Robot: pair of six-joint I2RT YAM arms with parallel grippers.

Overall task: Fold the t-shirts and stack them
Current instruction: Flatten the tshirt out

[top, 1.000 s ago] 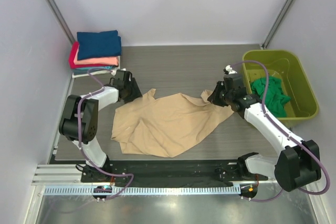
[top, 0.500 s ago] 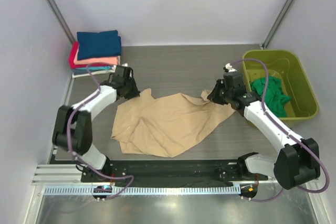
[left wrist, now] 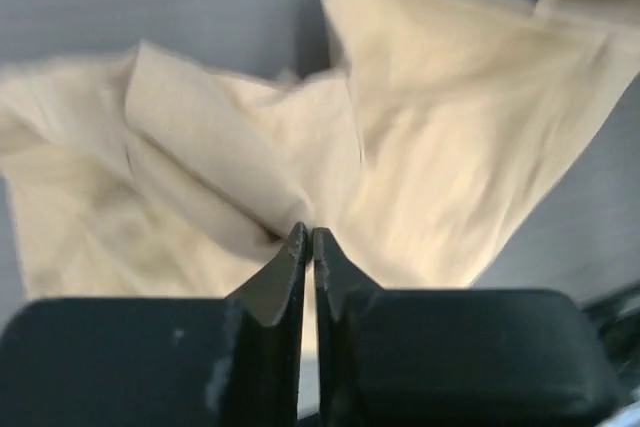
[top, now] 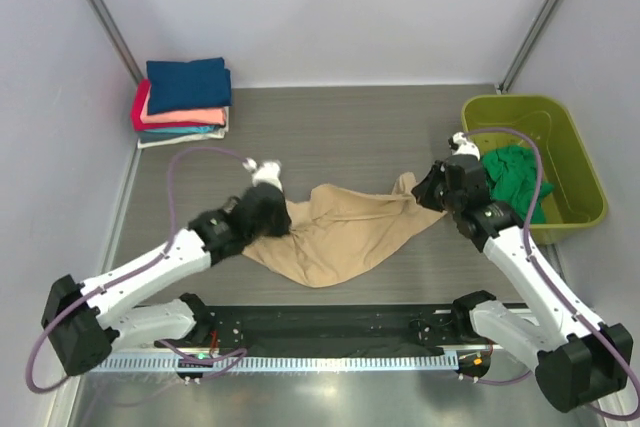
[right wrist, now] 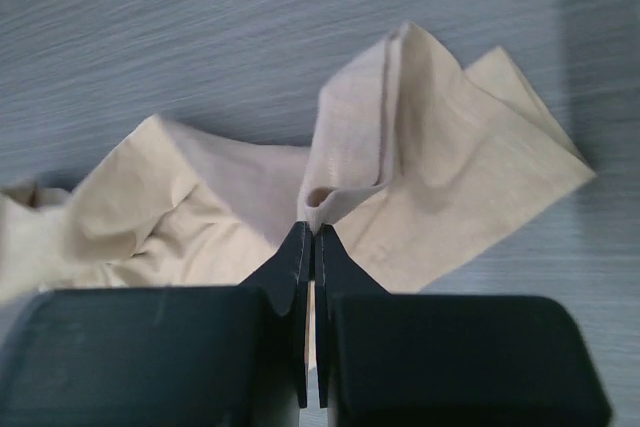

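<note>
Left claw [left wrist: 307,234] and right claw [right wrist: 307,230] are each clenched on a fold of the tan t-shirt [top: 345,232], which sags crumpled and wrinkled between them on the grey surface [top: 340,127], near the lime tub [top: 510,102]

The crumpled tan cotton t-shirt [top: 345,232] lies bunched on the grey wood-grain table [top: 350,137], towards its front edge and about midway across. The left gripper [top: 278,219] is at its left end and the right gripper [top: 430,190] at its right end, each with cloth between its fingertips. Well behind and to the left, in the far left corner, sits the stack of folded cotton t-shirts [top: 185,97], while at the table's right side stands the lime-green rectangular plastic tub [top: 575,162], with the emerald green t-shirt [top: 512,179] lying in it.
</note>
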